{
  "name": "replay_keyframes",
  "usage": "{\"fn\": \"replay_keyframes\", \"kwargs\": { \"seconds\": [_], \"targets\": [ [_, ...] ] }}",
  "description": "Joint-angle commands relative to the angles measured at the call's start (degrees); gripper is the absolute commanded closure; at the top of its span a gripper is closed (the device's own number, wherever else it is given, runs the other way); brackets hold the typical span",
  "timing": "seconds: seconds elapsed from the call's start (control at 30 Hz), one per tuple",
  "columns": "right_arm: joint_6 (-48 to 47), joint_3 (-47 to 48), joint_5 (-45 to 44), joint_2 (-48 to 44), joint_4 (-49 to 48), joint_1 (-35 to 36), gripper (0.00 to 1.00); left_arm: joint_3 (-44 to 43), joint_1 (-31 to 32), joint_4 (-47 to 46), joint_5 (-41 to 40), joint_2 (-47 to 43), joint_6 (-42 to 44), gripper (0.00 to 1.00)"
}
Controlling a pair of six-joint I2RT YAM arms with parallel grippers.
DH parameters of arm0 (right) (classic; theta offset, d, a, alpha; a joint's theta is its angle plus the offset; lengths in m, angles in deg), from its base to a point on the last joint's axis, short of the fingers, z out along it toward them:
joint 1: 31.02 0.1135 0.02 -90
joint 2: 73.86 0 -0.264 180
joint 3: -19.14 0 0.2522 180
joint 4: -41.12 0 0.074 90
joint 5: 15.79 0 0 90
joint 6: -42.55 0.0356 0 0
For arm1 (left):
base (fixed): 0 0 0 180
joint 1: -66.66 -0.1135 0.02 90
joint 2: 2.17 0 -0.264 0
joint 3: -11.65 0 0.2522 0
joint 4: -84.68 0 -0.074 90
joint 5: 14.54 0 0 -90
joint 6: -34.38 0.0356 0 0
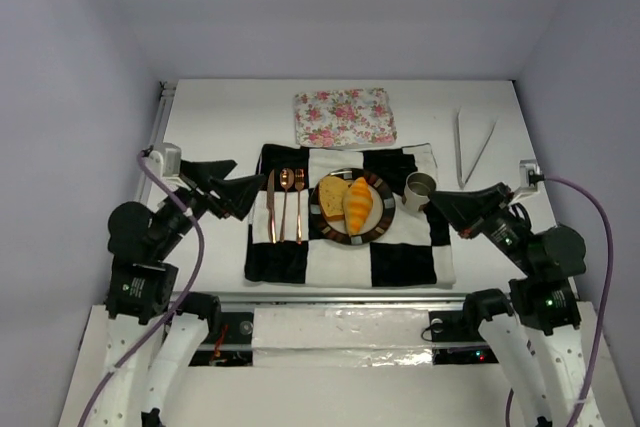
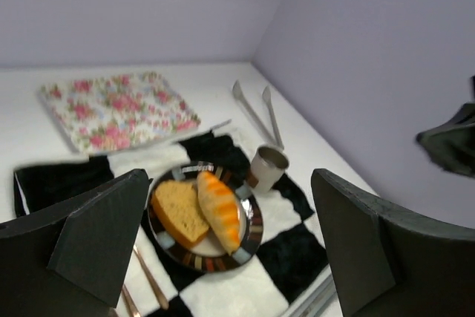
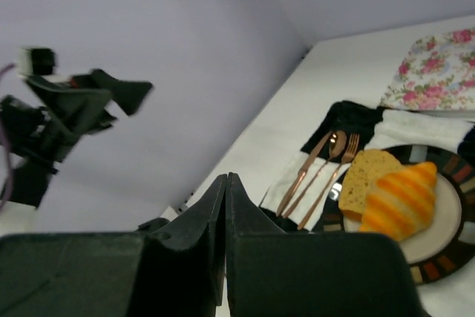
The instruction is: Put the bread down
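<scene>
The bread slice (image 1: 333,199) and croissant (image 1: 358,203) lie side by side on the plate (image 1: 352,240), long axes pointing away from me. My left hand (image 1: 235,187), spread, hangs left of the plate; my right hand (image 1: 445,207), pressed together, hangs right of it, about as near.

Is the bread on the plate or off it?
On it: the bread slice and croissant lie side by side on the round plate.

Tan bread slice (image 1: 331,197), orange croissant (image 1: 358,203) on plate (image 1: 352,239)
</scene>
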Motion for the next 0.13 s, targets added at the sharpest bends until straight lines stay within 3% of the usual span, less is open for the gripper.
{"fn": "replay_keyframes", "kwargs": {
  "seconds": [0.0, 0.1],
  "targets": [
    [-2.58, 1.7, 1.93, 0.8, 4.8, 0.2, 0.96, -6.03, -0.09, -0.76, -1.08, -0.2, 0.58, 0.1],
    [-2.06, 2.05, 2.37, 0.89, 3.84, 0.2, 0.94, -7.0, -0.09, 0.39, -1.7, -0.72, 1.28, 0.09]
  ]
}}
